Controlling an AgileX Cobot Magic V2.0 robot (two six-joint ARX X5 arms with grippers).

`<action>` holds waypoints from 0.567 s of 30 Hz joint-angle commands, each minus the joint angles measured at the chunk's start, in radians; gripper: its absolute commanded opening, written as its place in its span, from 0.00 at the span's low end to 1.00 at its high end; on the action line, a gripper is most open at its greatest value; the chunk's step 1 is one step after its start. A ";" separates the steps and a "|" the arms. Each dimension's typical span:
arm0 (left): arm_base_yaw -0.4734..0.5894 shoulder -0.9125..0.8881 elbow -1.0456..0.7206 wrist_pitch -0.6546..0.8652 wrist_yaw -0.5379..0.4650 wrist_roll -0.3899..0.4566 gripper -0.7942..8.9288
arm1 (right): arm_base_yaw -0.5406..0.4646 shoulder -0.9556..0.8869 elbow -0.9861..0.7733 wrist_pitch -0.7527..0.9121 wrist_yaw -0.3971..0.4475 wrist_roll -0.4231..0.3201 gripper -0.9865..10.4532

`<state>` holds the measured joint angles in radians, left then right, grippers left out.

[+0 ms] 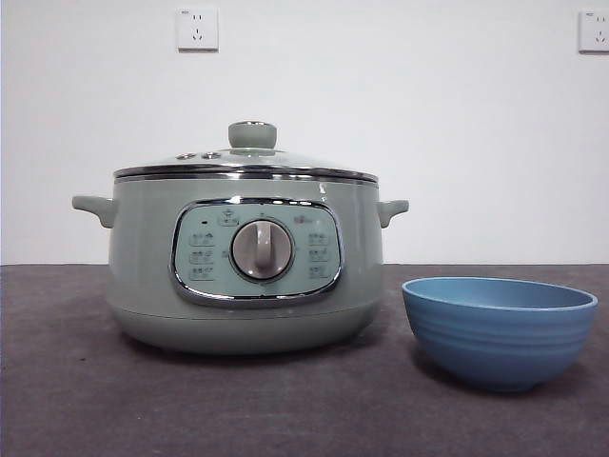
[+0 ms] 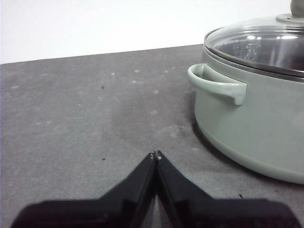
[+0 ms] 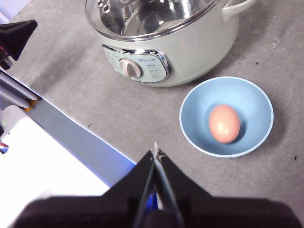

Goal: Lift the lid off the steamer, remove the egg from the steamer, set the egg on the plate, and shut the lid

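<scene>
The front view shows the steamer [image 1: 245, 262] standing on the table [image 1: 76, 400] with the lid [image 1: 245, 164] seated on its chrome rim, the pale green knob [image 1: 252, 134] on top and the dial [image 1: 262, 249] centred in the button panel; the plate [image 1: 499, 330], a blue ridged bowl, stands just beside it and apart from it, on the side of one handle. From this low angle the inside of the bowl is hidden. The right wrist view looks down and shows what the front view cannot: a brown egg [image 3: 224, 123] lying in the bowl, and a bare steel interior through the glass lid. The right gripper [image 3: 156, 152] hangs high over the table edge near the bowl, its jaws pressed together on nothing. The left gripper [image 2: 156, 155] sits low beside the steamer's other handle [image 2: 219, 87], apart from it, jaws likewise together and holding nothing. The left wrist view also shows reflections on the glass dome. The table is covered in a dark grey, slightly speckled mat, and behind it is a plain white wall with two power sockets [image 1: 197, 29].
</scene>
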<state>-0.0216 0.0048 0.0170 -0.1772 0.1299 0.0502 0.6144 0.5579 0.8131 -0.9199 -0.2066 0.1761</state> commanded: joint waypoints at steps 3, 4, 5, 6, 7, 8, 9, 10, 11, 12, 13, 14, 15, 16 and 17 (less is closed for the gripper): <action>0.004 -0.002 -0.013 0.004 0.003 -0.010 0.08 | -0.001 -0.003 -0.006 0.006 0.004 0.002 0.09; 0.004 -0.002 -0.013 0.004 0.003 -0.010 0.08 | -0.011 -0.011 -0.006 0.008 0.014 -0.032 0.09; 0.004 -0.002 -0.013 0.004 0.003 -0.010 0.08 | -0.024 -0.024 -0.006 0.009 0.031 -0.066 0.09; 0.004 -0.002 -0.013 0.004 0.003 -0.010 0.08 | -0.047 -0.040 -0.006 0.019 0.038 -0.091 0.09; 0.004 -0.002 -0.013 0.004 0.003 -0.010 0.08 | -0.069 -0.050 -0.006 0.033 0.042 -0.104 0.09; 0.004 -0.002 -0.013 0.004 0.003 -0.010 0.08 | -0.094 -0.063 -0.006 0.055 0.043 -0.111 0.09; 0.004 -0.002 -0.013 0.004 0.003 -0.010 0.08 | -0.132 -0.079 -0.006 0.092 0.043 -0.116 0.09; 0.004 -0.002 -0.013 0.004 0.003 -0.010 0.08 | -0.164 -0.092 -0.006 0.121 0.043 -0.121 0.09; 0.004 -0.002 -0.013 0.004 0.003 -0.010 0.08 | -0.201 -0.107 -0.007 0.152 0.049 -0.133 0.09; 0.004 -0.002 -0.013 0.004 0.003 -0.010 0.08 | -0.240 -0.122 -0.008 0.179 0.053 -0.152 0.09; 0.004 -0.002 -0.013 0.004 0.003 -0.010 0.08 | -0.274 -0.136 -0.011 0.203 0.052 -0.176 0.09; 0.004 -0.002 -0.013 0.004 0.003 -0.010 0.08 | -0.312 -0.151 -0.019 0.233 0.052 -0.204 0.09; 0.004 -0.002 -0.013 0.004 0.003 -0.010 0.08 | -0.349 -0.167 -0.034 0.268 0.051 -0.227 0.09; 0.004 -0.002 -0.013 0.004 0.003 -0.010 0.08 | -0.383 -0.186 -0.058 0.312 0.051 -0.241 0.09; 0.004 -0.002 -0.013 0.004 0.003 -0.010 0.08 | -0.410 -0.203 -0.087 0.354 0.051 -0.245 0.09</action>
<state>-0.0216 0.0048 0.0170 -0.1772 0.1303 0.0475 0.2226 0.3630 0.7589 -0.5877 -0.1570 -0.0257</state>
